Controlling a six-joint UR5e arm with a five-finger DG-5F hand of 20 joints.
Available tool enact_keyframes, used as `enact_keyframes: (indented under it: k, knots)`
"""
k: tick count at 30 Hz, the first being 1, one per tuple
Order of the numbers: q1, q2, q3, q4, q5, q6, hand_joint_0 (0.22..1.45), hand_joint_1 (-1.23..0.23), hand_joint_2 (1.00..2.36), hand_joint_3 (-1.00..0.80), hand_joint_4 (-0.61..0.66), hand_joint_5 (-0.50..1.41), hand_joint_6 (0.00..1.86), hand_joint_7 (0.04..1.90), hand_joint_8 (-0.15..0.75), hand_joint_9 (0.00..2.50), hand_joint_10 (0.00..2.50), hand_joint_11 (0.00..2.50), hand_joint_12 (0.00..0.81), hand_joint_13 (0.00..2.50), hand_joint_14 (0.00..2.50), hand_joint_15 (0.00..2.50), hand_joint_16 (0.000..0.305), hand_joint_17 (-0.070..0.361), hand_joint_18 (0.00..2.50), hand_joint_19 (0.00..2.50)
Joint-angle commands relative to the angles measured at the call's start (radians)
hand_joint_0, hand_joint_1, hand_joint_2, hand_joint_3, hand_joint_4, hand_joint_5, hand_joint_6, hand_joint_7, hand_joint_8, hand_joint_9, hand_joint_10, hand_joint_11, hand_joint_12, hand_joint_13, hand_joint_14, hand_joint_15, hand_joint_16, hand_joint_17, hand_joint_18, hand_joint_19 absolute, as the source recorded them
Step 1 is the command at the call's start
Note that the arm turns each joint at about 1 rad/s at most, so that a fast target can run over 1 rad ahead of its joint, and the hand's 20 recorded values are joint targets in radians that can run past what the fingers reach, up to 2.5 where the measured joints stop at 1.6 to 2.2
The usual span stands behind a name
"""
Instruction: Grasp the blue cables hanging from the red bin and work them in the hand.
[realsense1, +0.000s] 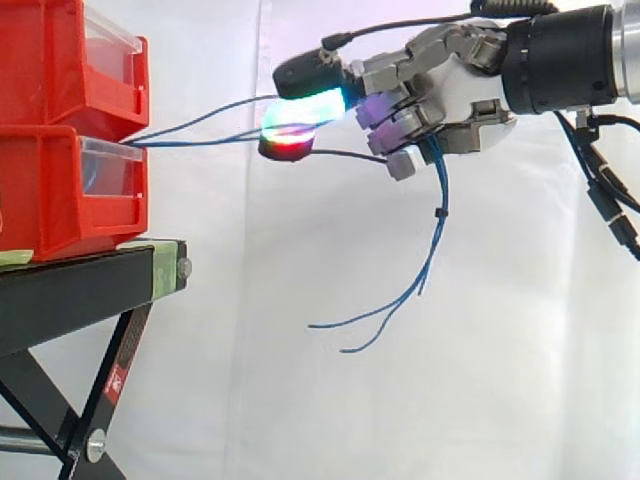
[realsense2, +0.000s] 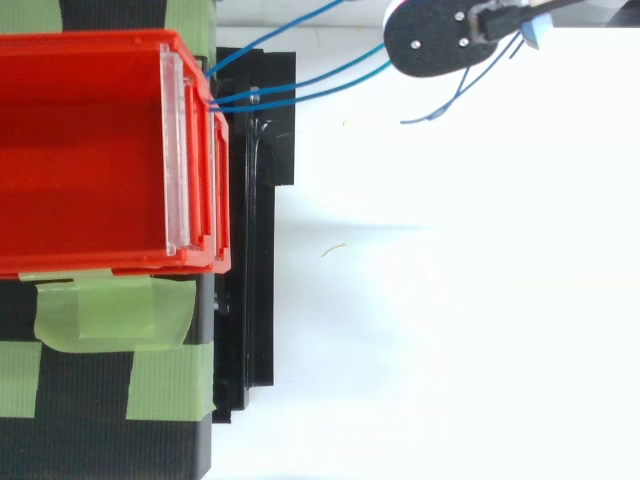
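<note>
Thin blue cables (realsense1: 200, 125) run from the front of the lower red bin (realsense1: 60, 195) out to the right, drawn nearly level. My hand (realsense1: 445, 85) comes in from the right at about the height of the upper bin, with its fingers curled round the cables. A fingertip (realsense1: 305, 110) glows green, cyan and red where the cables enter it. Below the hand the loose cable ends (realsense1: 420, 285) hang down and curl left. From above, the cables (realsense2: 300, 85) leave the bin front (realsense2: 212, 100) toward the hand (realsense2: 440, 40) at the top edge.
Two red bins are stacked on a black stand (realsense1: 90, 275) with green tape (realsense2: 110, 320) on it. A clear divider (realsense2: 172, 150) closes the upper bin's front. A white curtain hangs behind, and white floor lies right of the stand.
</note>
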Motion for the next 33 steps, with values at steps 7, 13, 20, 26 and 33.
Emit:
enact_keyframes:
  k: [7, 13, 20, 26, 33]
  knots:
    - [0.0, 0.0, 0.0, -0.007, -0.003, 0.0, 1.09, -0.8, 1.1, 0.33, 0.22, 0.17, 0.27, 1.26, 0.43, 1.6, 2.5, 2.5, 0.727, 1.91, 2.5, 1.98, 0.224, 0.168, 2.2, 0.72]
    - [-0.002, 0.001, 0.0, -0.01, -0.003, 0.0, 1.06, -0.75, 1.39, 0.34, 0.2, 0.16, 0.36, 1.23, 0.43, 1.6, 2.5, 2.5, 0.727, 1.91, 2.5, 1.98, 0.224, 0.168, 2.2, 0.72]
    - [-0.002, 0.001, 0.0, -0.01, -0.003, 0.0, 1.24, -0.74, 1.2, 0.44, 0.17, 0.14, 0.48, 1.18, 0.43, 1.6, 2.5, 2.5, 0.727, 1.91, 2.5, 1.98, 0.224, 0.168, 2.2, 0.72]
    - [0.003, 0.001, 0.0, -0.018, -0.003, 0.029, 1.3, -0.72, 1.09, 0.51, 0.17, 0.15, 0.53, 1.15, 0.43, 1.6, 2.5, 2.5, 0.727, 1.91, 2.5, 1.98, 0.224, 0.168, 2.2, 0.72]
    - [0.012, 0.001, 0.0, -0.042, -0.004, 0.11, 1.3, -0.71, 1.13, 0.5, 0.18, 0.2, 0.54, 1.15, 0.43, 1.6, 2.5, 2.5, 0.727, 1.91, 2.5, 1.98, 0.224, 0.168, 2.2, 0.72]
